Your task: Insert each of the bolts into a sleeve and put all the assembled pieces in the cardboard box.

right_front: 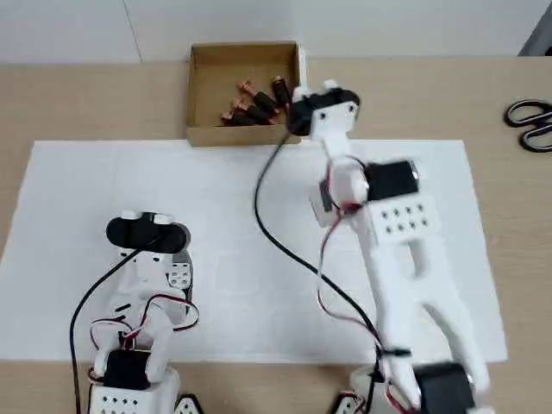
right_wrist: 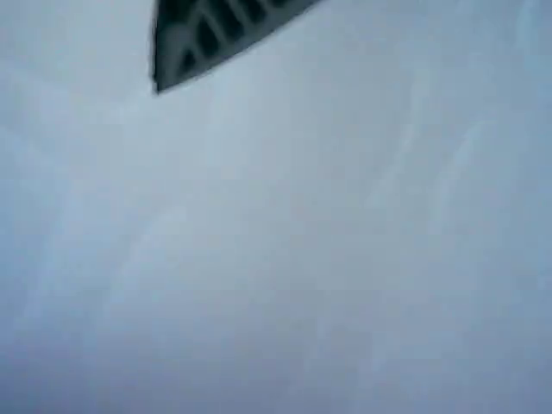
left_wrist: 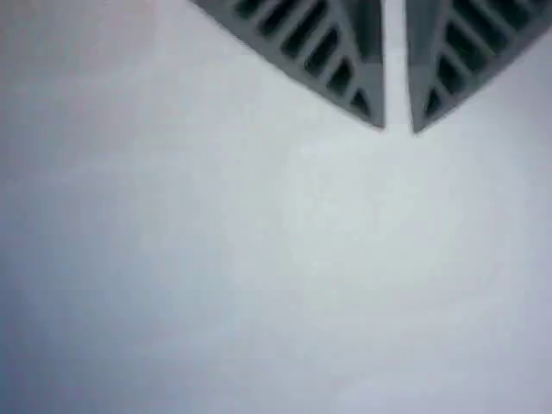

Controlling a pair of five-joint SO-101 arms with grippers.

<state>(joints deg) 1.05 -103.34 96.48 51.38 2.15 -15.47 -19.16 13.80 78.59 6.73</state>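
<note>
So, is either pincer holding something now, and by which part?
The left pincer holds nothing; only the white sheet is under it. The right pincer holds nothing either.

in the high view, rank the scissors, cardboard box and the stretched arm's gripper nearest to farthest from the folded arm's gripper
From the folded arm's gripper:
1. cardboard box, past the far edge of the sheet
2. stretched arm's gripper, at the box's right corner
3. scissors, far right

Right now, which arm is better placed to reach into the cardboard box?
Right. The right gripper sits at the cardboard box rim beside the assembled pieces; the left gripper hangs over the white paper, far from it.
</note>
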